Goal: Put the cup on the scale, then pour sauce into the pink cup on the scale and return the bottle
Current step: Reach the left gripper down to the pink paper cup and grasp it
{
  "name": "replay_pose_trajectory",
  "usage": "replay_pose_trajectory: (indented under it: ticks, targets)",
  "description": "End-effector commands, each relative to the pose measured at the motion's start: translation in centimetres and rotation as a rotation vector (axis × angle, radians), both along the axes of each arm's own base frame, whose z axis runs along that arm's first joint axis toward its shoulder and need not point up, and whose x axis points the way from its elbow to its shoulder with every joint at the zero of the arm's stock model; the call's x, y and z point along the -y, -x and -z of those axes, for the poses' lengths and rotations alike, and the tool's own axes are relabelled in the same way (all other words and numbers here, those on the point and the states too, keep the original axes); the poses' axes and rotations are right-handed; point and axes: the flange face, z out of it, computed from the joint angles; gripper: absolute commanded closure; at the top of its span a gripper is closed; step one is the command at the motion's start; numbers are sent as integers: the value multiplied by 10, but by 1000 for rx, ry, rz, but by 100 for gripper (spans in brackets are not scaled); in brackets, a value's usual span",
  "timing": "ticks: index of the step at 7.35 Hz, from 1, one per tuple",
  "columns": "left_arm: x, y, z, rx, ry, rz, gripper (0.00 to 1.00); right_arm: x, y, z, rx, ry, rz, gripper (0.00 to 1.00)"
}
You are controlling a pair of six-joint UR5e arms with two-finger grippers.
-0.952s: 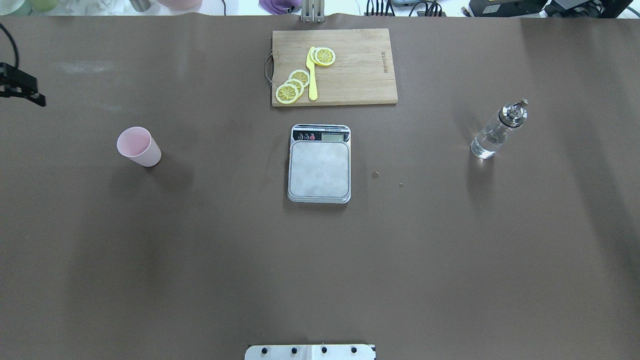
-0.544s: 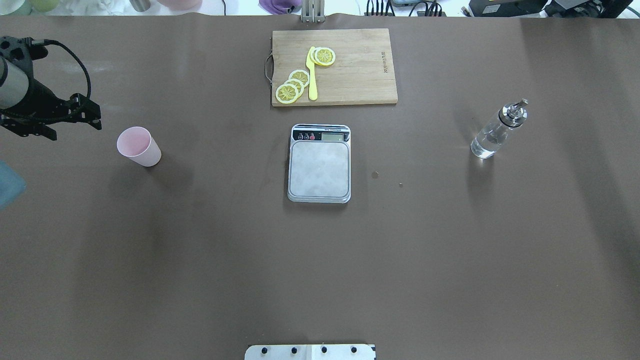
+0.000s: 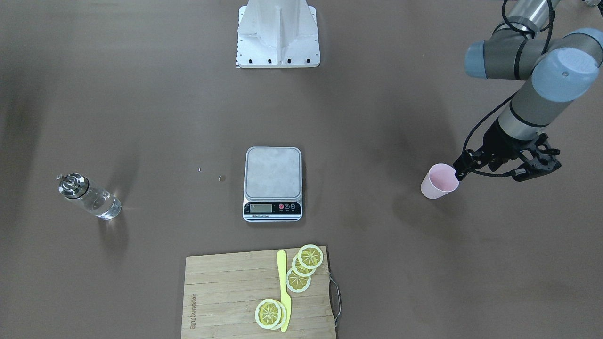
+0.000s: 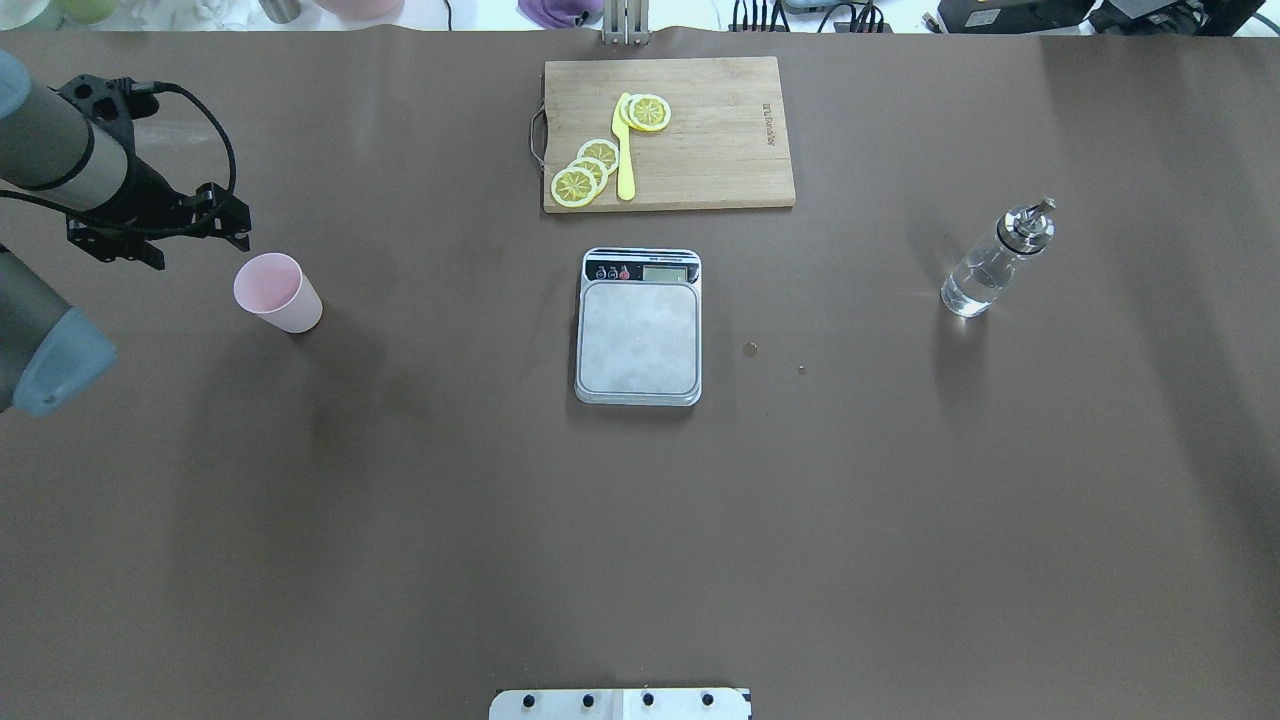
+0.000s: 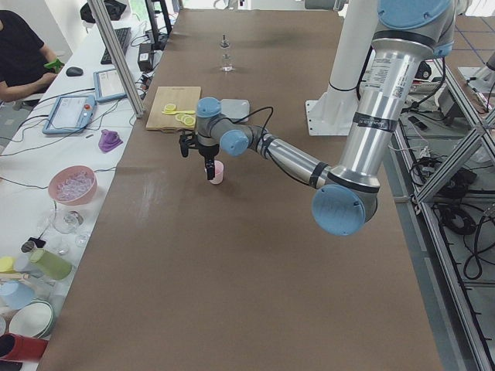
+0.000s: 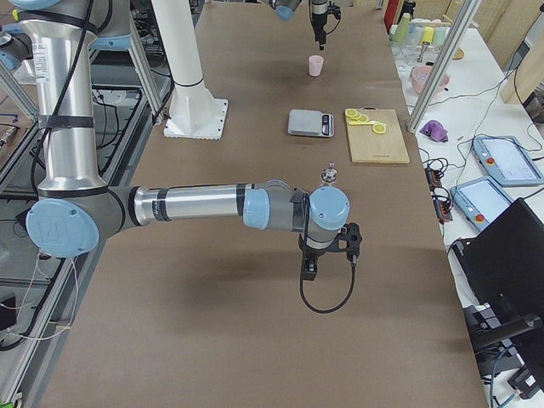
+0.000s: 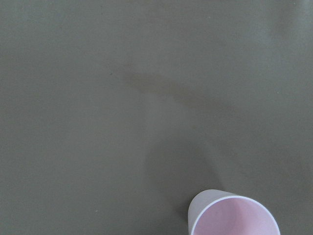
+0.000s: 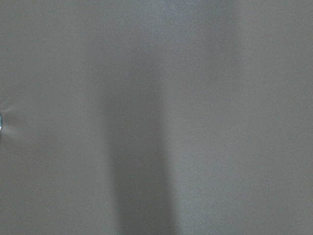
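The pale pink cup [image 4: 278, 292] stands upright on the brown table, left of centre, and also shows at the bottom edge of the left wrist view [image 7: 234, 218]. The scale [image 4: 638, 335] sits empty in the middle. The glass bottle [image 4: 990, 265], holding clear sauce, stands at the right. My left gripper [image 4: 195, 240] hangs open just beside the cup's far-left side [image 3: 439, 181], apart from it. My right gripper [image 6: 310, 268] shows only in the exterior right view, low over bare table near the bottle [image 6: 329, 176]; I cannot tell whether it is open or shut.
A wooden cutting board [image 4: 700, 140] with lemon slices [image 4: 585, 172] and a yellow knife [image 4: 625, 150] lies behind the scale. Two small specks [image 4: 750, 349] lie right of the scale. The robot base plate [image 4: 620, 703] is at the near edge.
My left arm has swung in from the left edge and moved right toward the cup. The cup, scale and bottle have not moved.
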Motion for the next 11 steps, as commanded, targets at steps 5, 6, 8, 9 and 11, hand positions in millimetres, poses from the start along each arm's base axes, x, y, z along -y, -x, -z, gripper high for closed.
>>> replay_pose_trajectory:
  ticks: [5, 6, 8, 9, 11]
  targets:
    - [-6, -39, -22, 2, 6, -57, 3, -1, 0, -2, 0, 3, 1, 0]
    - [-9, -43, -23, 4, 6, -65, 3, -1, 0, -3, -1, 3, 2, 0]
    - [-13, -49, -28, 10, 9, -79, 44, -2, 0, -3, -1, 3, 2, 0]
    - [-13, -49, -29, 13, 12, -77, 61, -2, 0, -2, -1, 3, 1, 0]
    - [-13, -49, -29, 13, 11, -78, 97, -2, 0, -1, -1, 2, 1, 0]
